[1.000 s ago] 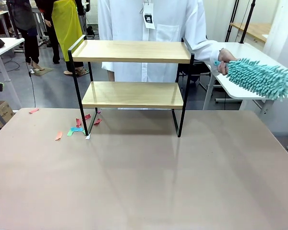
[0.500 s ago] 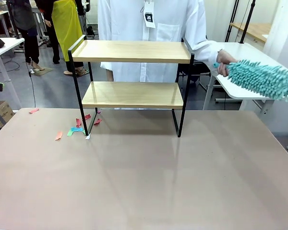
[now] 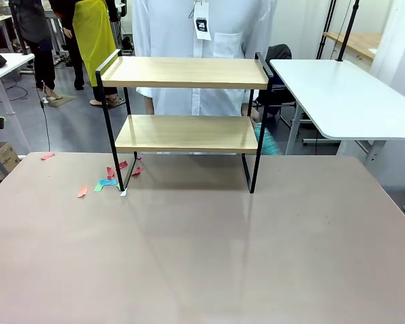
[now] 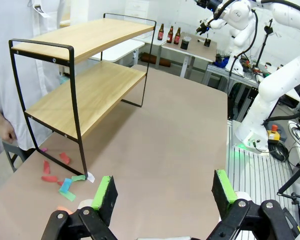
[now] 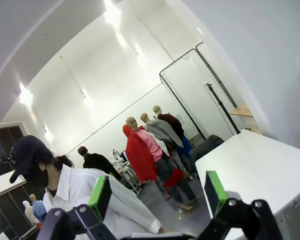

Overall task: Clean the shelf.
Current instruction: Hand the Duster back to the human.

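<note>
Shelf [image 4: 85, 85]: upright on the table [image 4: 180, 150], well ahead of the left gripper [image 4: 162, 187], toward its left
Left gripper: jaws spread wide, nothing between them
Right gripper [image 5: 157, 192]: jaws released, empty
Paper scraps [image 4: 60, 175]: by the shelf's near leg

One shelf [image 3: 185, 121] with two wooden boards stands on one desk [image 3: 202, 256], centre of the frame. At middle left, several paper scraps [image 3: 108, 179] lie scattered, roughly seven. One person [image 3: 202, 47] stands at the top centre.
</note>
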